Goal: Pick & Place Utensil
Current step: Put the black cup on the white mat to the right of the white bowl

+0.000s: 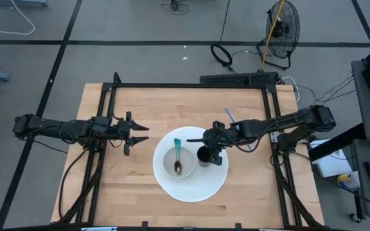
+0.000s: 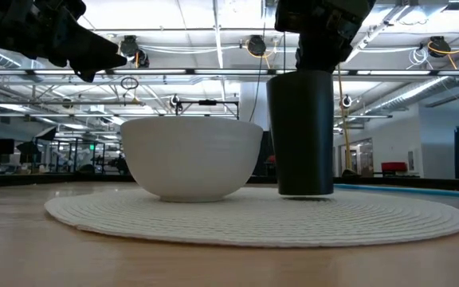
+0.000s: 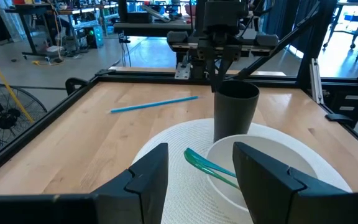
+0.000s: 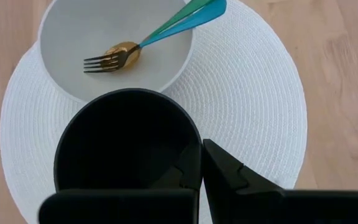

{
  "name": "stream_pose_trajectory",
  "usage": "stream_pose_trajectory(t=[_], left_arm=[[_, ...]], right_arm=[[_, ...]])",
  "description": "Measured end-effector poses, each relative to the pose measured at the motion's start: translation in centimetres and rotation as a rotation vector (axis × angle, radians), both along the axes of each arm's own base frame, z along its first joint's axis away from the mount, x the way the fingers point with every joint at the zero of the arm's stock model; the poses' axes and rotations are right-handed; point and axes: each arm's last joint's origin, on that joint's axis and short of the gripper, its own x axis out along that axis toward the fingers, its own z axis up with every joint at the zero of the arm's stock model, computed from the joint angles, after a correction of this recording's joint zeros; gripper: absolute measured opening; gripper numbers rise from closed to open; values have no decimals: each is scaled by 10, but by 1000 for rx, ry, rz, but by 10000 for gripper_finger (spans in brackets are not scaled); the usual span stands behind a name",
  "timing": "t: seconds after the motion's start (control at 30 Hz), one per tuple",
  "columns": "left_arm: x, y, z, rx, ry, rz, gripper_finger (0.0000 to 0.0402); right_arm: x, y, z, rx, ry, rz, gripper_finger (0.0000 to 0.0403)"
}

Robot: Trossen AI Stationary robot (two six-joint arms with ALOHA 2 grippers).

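A fork with a gold head and teal handle [image 1: 178, 157] [image 4: 154, 40] lies in a white bowl [image 1: 167, 160] [image 2: 190, 159], its handle leaning on the bowl's rim. The bowl sits on a round white woven placemat [image 1: 191, 189]. A black cup [image 1: 203, 156] [image 2: 301, 131] stands upright on the placemat, right of the bowl. My right gripper [image 1: 211, 153] [image 4: 201, 152] is shut on the cup from above. My left gripper [image 1: 143, 133] [image 3: 197, 186] hovers open, left of the placemat, pointing at the bowl. My right gripper pinches the black cup's rim [image 4: 194, 146] on the side toward the table's far edge, one finger [image 4: 188, 171] inside the cup and one [image 4: 229, 174] outside. The fingers point down from above. The cup is upright with its base [image 2: 305, 191] at the placemat; whether it rests there I cannot tell.
A thin blue stick-like utensil [image 1: 230, 116] [image 3: 154, 104] lies on the bare wood toward the table's far right, beyond the placemat. A black frame [image 1: 191, 85] runs round the table's edges. Bare wood lies to the left of and in front of the placemat.
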Motion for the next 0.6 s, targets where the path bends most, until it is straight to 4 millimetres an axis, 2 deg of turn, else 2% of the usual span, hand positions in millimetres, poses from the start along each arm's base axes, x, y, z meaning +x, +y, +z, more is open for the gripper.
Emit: stream_pose_trajectory(t=[0.13,0.33,0.6], left_arm=[[0,0,0,0,0,0,186],[0,0,0,0,0,0,186],[0,1,0,3,-2,20,186]], right_arm=[[0,0,-1,7,-1,-8,0],[-3,-3,-18,33,-10,-26,0],[-4,-4,-17,38,-22,-11,0]])
